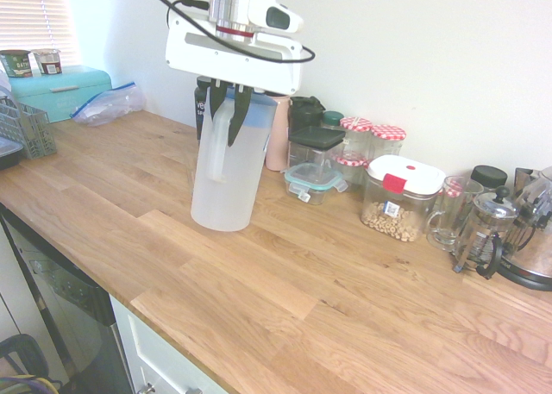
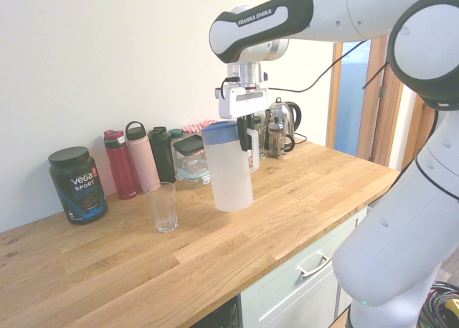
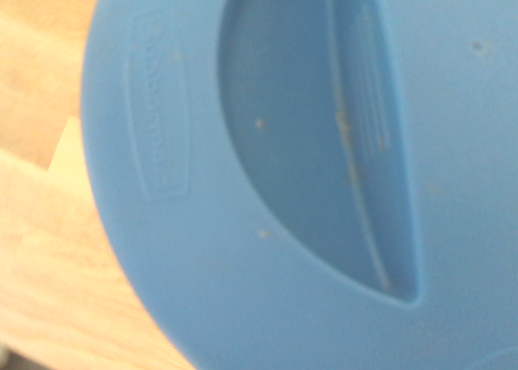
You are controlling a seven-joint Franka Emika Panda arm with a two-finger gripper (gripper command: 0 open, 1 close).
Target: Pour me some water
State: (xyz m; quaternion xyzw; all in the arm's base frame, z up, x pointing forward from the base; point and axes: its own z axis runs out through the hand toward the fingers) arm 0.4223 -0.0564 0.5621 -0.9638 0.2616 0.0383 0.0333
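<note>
Empty glass (image 2: 164, 207) beside jug (image 2: 228, 166), bottles (image 2: 133, 161) behind.

Both exterior views are bright with soft daylight. In the first, a blinded window (image 1: 34, 15) at the upper left is blown out and washes the nearby wall pale, and colours look faded. The counter (image 1: 345, 290) carries only faint, diffuse shadows. The second exterior view is crisper, with straight lines bowing at its edges. The wrist view is soft and out of focus, filled by a blue lid (image 3: 307, 184).
</note>
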